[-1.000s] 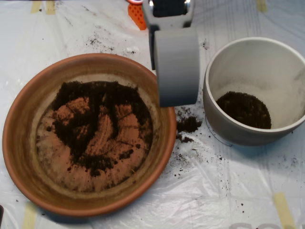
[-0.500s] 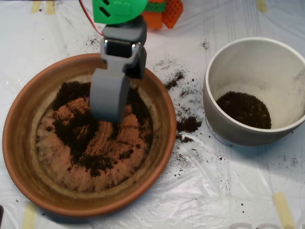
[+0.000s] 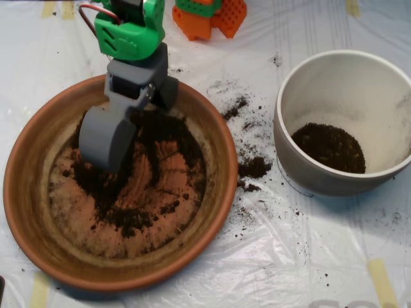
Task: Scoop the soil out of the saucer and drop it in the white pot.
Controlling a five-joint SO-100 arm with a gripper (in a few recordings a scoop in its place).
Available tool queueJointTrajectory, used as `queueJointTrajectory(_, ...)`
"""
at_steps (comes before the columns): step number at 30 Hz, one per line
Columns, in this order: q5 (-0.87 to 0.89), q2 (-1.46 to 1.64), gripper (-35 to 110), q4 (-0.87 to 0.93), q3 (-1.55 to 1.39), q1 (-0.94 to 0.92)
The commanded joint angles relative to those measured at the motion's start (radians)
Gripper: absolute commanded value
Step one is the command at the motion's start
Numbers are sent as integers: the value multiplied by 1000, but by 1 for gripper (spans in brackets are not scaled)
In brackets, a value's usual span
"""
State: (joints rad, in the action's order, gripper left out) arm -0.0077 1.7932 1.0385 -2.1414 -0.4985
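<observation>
Scoop down in saucer, covering soil beneath; released, not clenched; shifted left since before.

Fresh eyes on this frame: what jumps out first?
The big terracotta saucer on the left, with dark soil smeared across its floor and the grey scoop down in its upper left part. On the right, the white pot holds a small soil patch; spilled crumbs lie on the plastic sheet between them.

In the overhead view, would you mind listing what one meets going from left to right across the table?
Saucer holding soil, with the scoop down in it → spilled soil on the plastic sheet → white pot.
</observation>
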Motion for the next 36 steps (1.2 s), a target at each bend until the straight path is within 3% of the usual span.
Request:
queueJointTrajectory(1, -26, -14, 59, 3, 57, -32)
queueJointTrajectory(20, -66, -439, 64, 135, 491, -106)
queueJointTrajectory(36, -160, -443, 60, 92, 445, -52)
